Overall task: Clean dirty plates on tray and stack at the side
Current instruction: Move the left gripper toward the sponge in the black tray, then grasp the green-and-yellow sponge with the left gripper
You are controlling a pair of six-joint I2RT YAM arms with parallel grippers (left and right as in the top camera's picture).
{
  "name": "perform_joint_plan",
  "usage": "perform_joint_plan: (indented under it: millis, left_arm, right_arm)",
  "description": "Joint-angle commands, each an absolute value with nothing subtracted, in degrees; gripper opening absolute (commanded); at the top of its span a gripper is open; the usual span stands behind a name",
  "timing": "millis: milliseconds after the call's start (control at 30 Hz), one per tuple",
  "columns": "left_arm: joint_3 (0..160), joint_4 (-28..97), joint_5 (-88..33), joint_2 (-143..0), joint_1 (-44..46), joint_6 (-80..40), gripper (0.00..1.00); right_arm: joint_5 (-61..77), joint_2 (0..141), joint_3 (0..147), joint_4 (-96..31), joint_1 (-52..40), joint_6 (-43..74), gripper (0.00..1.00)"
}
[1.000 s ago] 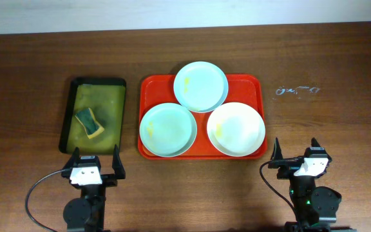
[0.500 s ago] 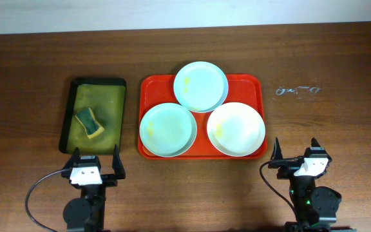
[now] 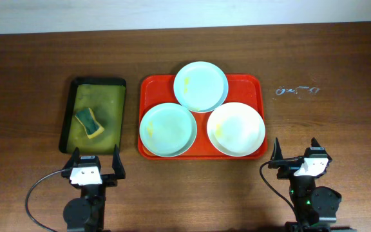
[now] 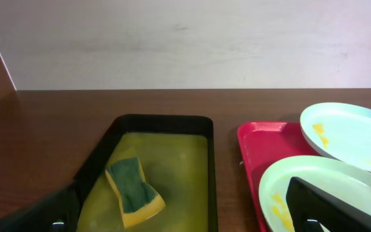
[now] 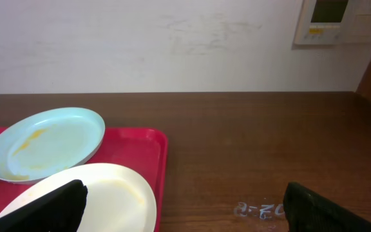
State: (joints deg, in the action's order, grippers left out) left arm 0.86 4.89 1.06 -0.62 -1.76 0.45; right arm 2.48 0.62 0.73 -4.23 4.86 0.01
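Note:
The red tray [image 3: 253, 84] lies mid-table with three plates on it. A pale blue-green plate [image 3: 200, 86] sits at the back, another [image 3: 167, 129] at the front left with yellow smears, and a white plate [image 3: 236, 128] at the front right with a yellowish smear. My left gripper [image 3: 96, 161] is open and empty near the front edge, below the dark tray. My right gripper [image 3: 296, 150] is open and empty, right of the red tray's front corner. The left wrist view shows two blue-green plates [image 4: 350, 132] [image 4: 282, 187]; the right wrist view shows the white plate [image 5: 118, 190].
A black-rimmed tray [image 3: 111, 84] with an olive-green bottom holds a green and yellow sponge [image 3: 89, 122], left of the red tray. White scribbles [image 3: 296, 90] mark the wood at the right. A pale wall runs behind the table's far edge.

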Motion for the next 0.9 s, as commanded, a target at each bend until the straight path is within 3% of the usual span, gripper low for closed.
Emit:
perform_joint_plan:
  millis: [0,333,400,567,633,667,767,867]
  left_arm:
    - [0.5,4.8,1.3,-0.3,-2.0,1.6,0.99]
    - [0.5,3.8,1.3,-0.3,-2.0,1.5,0.99]
    - [0.5,-1.8,-1.3,-0.3,-2.0,1.5,0.99]
    - [0.5,-30.9,-16.0,-0.3,-2.0,1.5,0.99]
    - [1.1,-32.2,-17.3,-0.3,-2.0,1.5,0.99]
    - [2.3,-30.0,-17.2,-0.4,-2.0,1.5,0.99]
    - [16.4,-7.6,-13.2,-6.5,-2.0,1.6,0.99]
    - [36.6,12.6,-12.2,-23.4,-2.0,7.7,0.99]
  right_arm:
    - [2.5,0.4,0.3,-4.3,5.3,0.0,0.98]
    - [2.5,0.4,0.3,-4.3,5.3,0.0,0.98]
    - [2.5,0.4,0.3,-4.3,5.3,0.0,0.98]
    - [2.5,0.4,0.3,-4.3,5.3,0.0,0.98]
    - [2.5,0.4,0.3,-4.3,5.3,0.0,0.98]
    - [2.5,0.4,0.3,-4.3,5.3,0.0,0.98]
    - [2.5,0.4,0.3,-4.3,5.3,0.0,0.98]
    - [2.5,0.4,0.3,-4.3,5.3,0.0,0.98]
